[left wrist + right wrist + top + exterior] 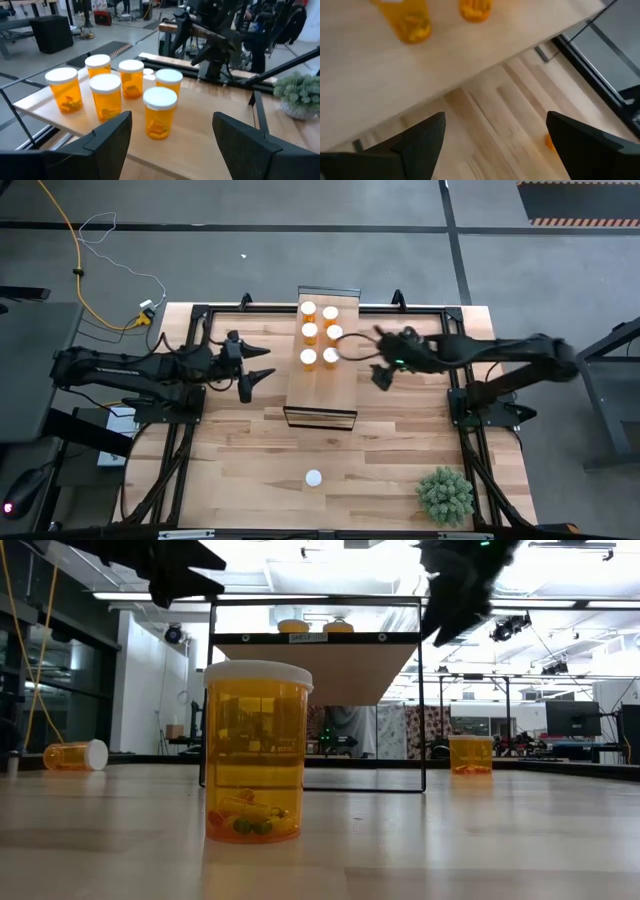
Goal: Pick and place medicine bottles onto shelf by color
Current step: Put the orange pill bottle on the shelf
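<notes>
Overhead, left arm stretched in from the left edge, left gripper (262, 376) hanging just left of the shelf (322, 395), fingers spread apart and clasping nothing. Right arm reaching in from the right, elbow bent, right gripper (381, 357) poised beside the shelf's right edge near the bottle cluster, jaws released wide and empty; from its own wrist camera, two dark fingers (417, 137) parted over bare tabletop (485, 130) just off the shelf edge.

Six medicine bottles (321, 333) standing upright on the far half of the shelf in two columns of three, white caps up, long axes vertical. Shelf board itself running lengthwise from far to near, near half bare. Seen from the left wrist, the same six orange bottles (160, 112) upright and close together, pills visible at the bottoms.

At table height, one more bottle (257, 750) upright on the tabletop close to the camera, another (75, 754) lying on its side at far left with cap pointing right, a third (471, 753) standing further off at right. Small white disc (314, 477) near the front edge; a green plant (445, 495) at the near right corner.
</notes>
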Robot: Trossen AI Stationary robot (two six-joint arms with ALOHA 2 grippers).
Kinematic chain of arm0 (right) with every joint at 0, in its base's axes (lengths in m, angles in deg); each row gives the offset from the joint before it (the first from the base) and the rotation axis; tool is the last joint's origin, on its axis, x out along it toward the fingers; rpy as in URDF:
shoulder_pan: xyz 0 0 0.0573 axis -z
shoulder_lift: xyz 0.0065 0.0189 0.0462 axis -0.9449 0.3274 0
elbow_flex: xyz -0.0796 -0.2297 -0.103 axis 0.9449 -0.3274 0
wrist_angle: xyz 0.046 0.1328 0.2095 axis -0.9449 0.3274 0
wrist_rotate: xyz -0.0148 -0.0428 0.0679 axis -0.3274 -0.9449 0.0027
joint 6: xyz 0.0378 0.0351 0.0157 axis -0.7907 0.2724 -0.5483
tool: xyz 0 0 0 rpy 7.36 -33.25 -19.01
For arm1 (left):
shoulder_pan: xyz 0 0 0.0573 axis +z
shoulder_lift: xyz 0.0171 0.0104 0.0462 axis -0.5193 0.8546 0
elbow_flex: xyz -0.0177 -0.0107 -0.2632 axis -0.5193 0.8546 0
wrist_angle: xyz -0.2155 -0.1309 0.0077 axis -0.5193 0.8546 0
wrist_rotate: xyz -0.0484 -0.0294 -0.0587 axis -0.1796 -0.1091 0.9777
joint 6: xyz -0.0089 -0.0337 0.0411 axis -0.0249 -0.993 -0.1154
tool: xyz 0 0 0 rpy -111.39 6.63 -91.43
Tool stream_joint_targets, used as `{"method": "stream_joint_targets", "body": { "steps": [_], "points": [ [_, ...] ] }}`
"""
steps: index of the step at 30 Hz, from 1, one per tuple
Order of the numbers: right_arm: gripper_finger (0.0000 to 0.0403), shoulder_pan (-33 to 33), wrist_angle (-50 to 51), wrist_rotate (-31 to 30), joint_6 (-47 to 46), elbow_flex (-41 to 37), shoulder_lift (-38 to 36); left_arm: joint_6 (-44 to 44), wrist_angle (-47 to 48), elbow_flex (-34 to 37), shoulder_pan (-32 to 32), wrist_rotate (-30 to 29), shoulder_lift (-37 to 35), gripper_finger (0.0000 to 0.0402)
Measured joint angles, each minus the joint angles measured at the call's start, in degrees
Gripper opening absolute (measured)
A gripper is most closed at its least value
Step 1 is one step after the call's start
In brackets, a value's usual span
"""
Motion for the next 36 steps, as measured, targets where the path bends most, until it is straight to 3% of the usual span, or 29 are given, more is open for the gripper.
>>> {"method": "stream_joint_targets", "body": {
  "steps": [8, 12, 16, 24, 27, 31, 36],
  "points": [
    [0.0338, -1.77, -31.71, 0.26, 2.18, -19.81, -19.36, -0.55, -0.26, 0.0, -0.02, 0.24, 0.09, 0.0268],
    [0.0338, -2.39, -47.94, 0.74, 7.61, -28.37, -22.79, -0.5, -0.33, 0.0, -0.1, 0.24, 0.08, 0.0268],
    [0.0338, -2.36, -54.92, 1.24, 8.59, -33.26, -22.81, 1.03, -0.37, 0.0, -0.11, 0.3, 0.1, 0.0268],
    [0.0338, -2.33, -56.11, 0.09, 5.67, -34.46, -22.58, 1.57, -0.91, 0.02, -0.11, 0.29, 0.08, 0.0268],
    [0.0338, -2.2, -53.82, -7.65, 0.1, -32.81, -22.63, 0.81, -1.15, 0.02, -0.11, 0.26, 0.08, 0.0268],
    [0.0338, 0.61, -42.64, -19.47, -5.97, -30.44, -22.55, 0.09, -1.22, 0.03, -0.11, 0.26, 0.1, 0.0268],
    [0.0338, 9.52, -31.4, -22.01, -18.17, -30.07, -20.97, 0.08, -1.22, 0.04, -0.11, 0.26, 0.08, 0.0268]
  ]
}}
